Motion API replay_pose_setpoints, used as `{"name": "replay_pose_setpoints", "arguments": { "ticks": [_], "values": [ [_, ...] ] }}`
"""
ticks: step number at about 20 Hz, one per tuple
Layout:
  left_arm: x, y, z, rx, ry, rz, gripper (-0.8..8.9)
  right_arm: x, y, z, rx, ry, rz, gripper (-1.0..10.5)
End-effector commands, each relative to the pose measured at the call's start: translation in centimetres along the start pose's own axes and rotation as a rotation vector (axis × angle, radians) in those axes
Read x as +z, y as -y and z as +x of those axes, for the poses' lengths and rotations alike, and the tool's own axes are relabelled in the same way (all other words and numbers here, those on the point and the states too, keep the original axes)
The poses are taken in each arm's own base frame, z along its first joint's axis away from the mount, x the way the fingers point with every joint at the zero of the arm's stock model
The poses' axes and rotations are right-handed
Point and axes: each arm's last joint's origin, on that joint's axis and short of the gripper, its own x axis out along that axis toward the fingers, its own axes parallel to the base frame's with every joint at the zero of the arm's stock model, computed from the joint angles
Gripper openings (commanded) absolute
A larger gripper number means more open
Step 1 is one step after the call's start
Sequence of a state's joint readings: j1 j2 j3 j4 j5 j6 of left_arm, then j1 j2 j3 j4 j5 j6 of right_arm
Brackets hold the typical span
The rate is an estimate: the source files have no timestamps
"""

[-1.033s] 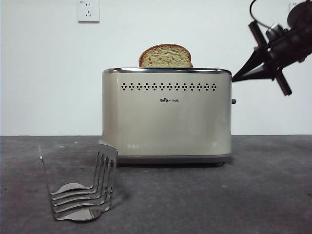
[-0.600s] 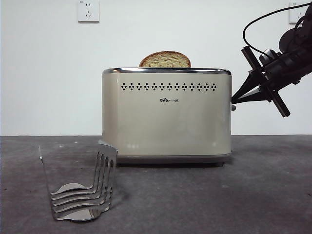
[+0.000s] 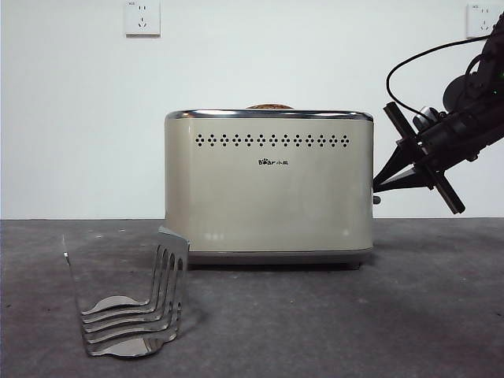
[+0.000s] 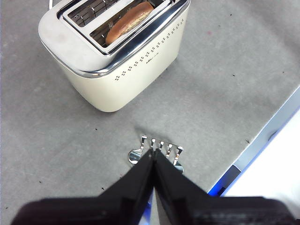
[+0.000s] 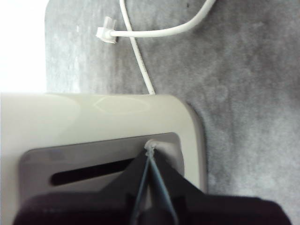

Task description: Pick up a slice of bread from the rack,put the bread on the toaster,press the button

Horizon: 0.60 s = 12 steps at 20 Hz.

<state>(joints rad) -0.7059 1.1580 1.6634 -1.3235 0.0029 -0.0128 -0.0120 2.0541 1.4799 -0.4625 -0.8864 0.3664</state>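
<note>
Bread (image 4: 129, 21) sunk in toaster (image 4: 117, 70)

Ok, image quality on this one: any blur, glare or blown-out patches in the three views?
Front view: sharp and evenly lit, with soft highlights on the toaster and mirror-like reflections on the rack. Left wrist view: sharp, but one corner is blown out white and the toaster's chrome rim glares. Right wrist view: soft overall, the right claw blurred, and a white overexposed patch beside the toaster.
</note>
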Motion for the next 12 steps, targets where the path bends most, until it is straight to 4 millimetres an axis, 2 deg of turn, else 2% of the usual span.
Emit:
{"name": "replay_pose_setpoints", "arguments": {
  "ticks": [1,6,12],
  "values": [
    [-0.06,-0.07,-0.08,0.005,0.005,-0.016,-0.05,-1.50,3.11,2.13,-0.122,-0.078,0.073,-0.1],
    [-0.06,-0.07,-0.08,0.005,0.005,-0.016,-0.05,-1.92,3.29,2.15,-0.186,-0.098,0.083,-0.1],
    [-0.07,-0.07,-0.10,0.005,0.005,-0.015,-0.05,-1.45,2.57,1.93,-0.123,-0.099,0.071,-0.1]
  ]
}}
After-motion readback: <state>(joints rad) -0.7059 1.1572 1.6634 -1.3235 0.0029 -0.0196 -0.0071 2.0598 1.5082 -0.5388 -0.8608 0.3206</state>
